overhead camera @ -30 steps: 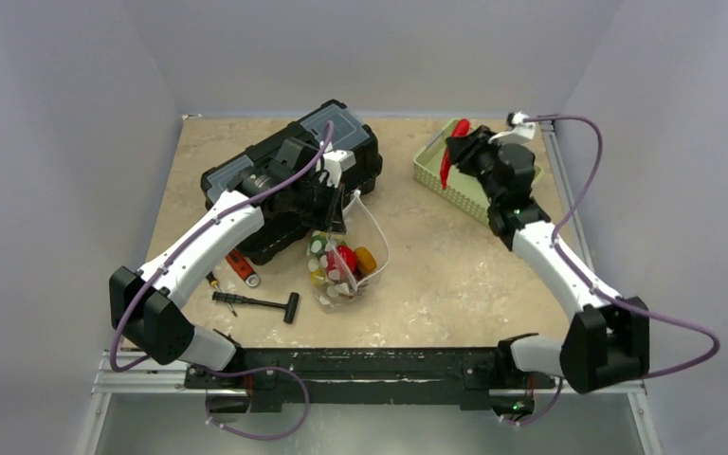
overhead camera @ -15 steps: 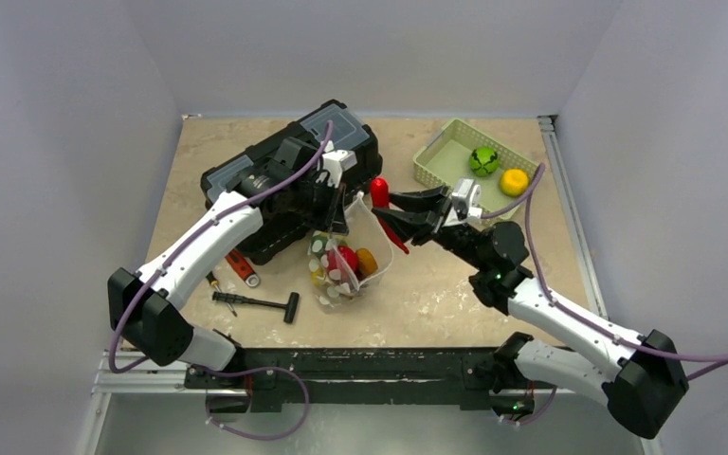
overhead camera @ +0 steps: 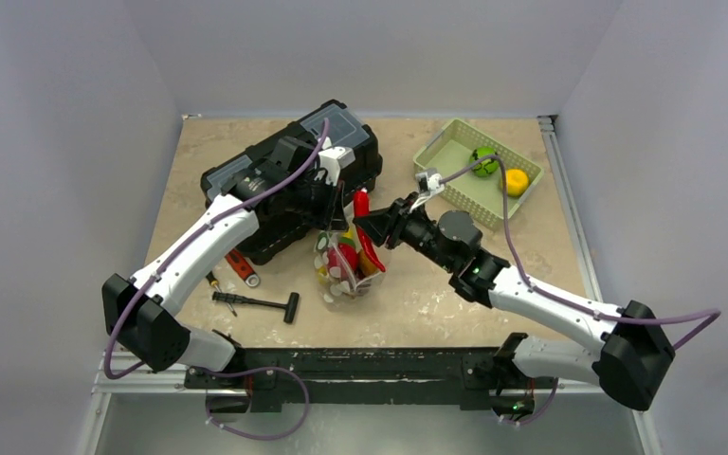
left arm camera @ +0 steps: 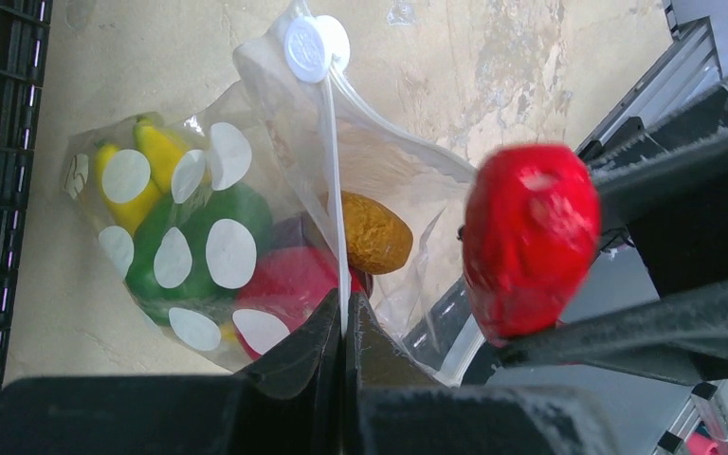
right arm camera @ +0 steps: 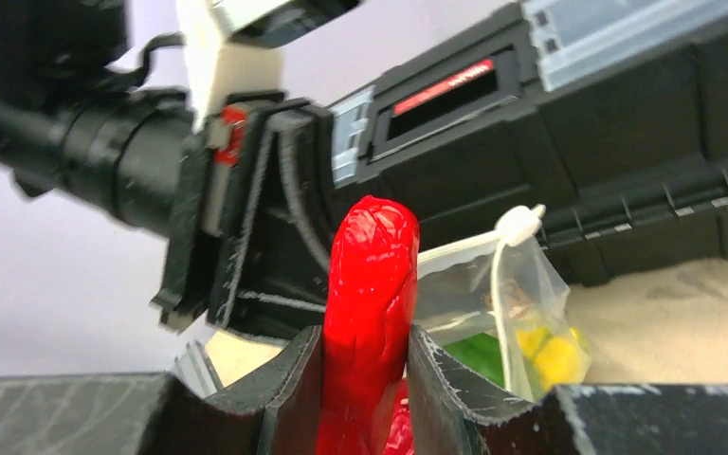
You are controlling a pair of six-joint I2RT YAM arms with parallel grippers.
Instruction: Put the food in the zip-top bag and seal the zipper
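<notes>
The clear dotted zip-top bag point(overhead camera: 344, 273) hangs open mid-table, with red, yellow, green and orange toy food inside point(left arm camera: 218, 246). My left gripper point(overhead camera: 338, 220) is shut on the bag's whitish zipper strip point(left arm camera: 332, 180) and holds the mouth up; its jaws point(left arm camera: 345, 318) pinch the strip. My right gripper point(overhead camera: 372, 230) is shut on a long red toy chili point(right arm camera: 370, 284) and holds it at the bag's mouth; the chili also shows in the left wrist view point(left arm camera: 529, 237). A green toy point(overhead camera: 482, 160) and a yellow toy point(overhead camera: 516, 181) lie in the basket.
A black toolbox point(overhead camera: 284, 175) stands just behind the bag and my left gripper. The pale green slotted basket point(overhead camera: 450, 156) is at the back right. A black T-handle tool point(overhead camera: 261, 303) and a yellow-and-black-handled screwdriver point(overhead camera: 244, 268) lie to the bag's left.
My right arm has swung from the basket leftward to the bag, carrying the red chili to the bag's mouth. My left gripper has kept hold of the bag.
</notes>
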